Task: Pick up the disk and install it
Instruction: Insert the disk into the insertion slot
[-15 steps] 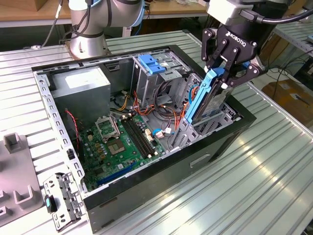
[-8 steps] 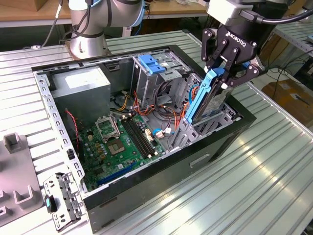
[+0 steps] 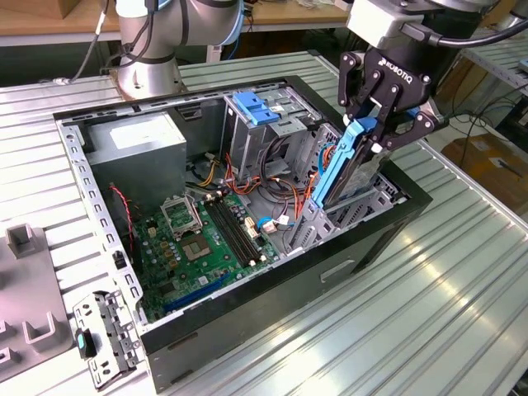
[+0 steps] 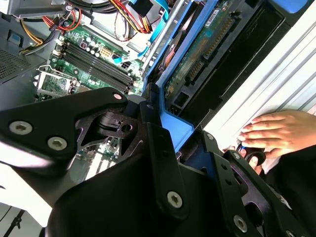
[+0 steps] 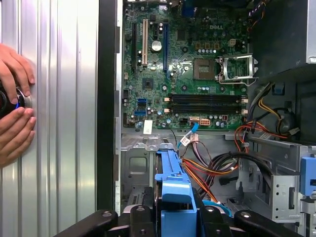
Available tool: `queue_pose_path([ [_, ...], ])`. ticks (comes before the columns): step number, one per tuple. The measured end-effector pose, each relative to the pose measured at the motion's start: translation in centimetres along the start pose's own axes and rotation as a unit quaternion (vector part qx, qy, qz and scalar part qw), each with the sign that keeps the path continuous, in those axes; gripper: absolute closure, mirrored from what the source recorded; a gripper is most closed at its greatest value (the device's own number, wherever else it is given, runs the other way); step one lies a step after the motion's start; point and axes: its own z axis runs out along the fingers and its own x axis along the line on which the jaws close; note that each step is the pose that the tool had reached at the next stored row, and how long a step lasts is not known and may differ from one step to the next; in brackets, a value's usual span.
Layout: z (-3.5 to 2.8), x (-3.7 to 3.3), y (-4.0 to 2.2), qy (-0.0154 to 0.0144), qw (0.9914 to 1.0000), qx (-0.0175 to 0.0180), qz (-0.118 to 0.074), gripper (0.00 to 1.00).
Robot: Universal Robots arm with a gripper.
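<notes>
The disk (image 3: 338,165) stands on edge and tilted, one blue side rail facing up, its lower end down at the drive bay in the case corner on the exterior view's right. The jaws are opening at its upper end, a finger on each side. In the first wrist view the rail (image 5: 173,182) runs out between them.

The ribbed metal counter (image 3: 445,280) carries the open black computer case (image 3: 272,305). Inside lie a grey power-supply box (image 3: 136,157), the green motherboard (image 3: 206,247) and a grey metal cage (image 3: 247,140) with a blue latch (image 3: 256,107). A person's hand (image 4: 279,131) rests on the counter beside the case.
</notes>
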Motion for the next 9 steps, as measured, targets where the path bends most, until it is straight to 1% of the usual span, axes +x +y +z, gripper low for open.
queue_pose_path([
  [8,0.01,0.00,0.00,0.0000,1.00000,0.0000,0.000,0.63],
  [9,0.15,0.00,0.00,-0.0004,1.00000,0.0000,0.000,0.56],
])
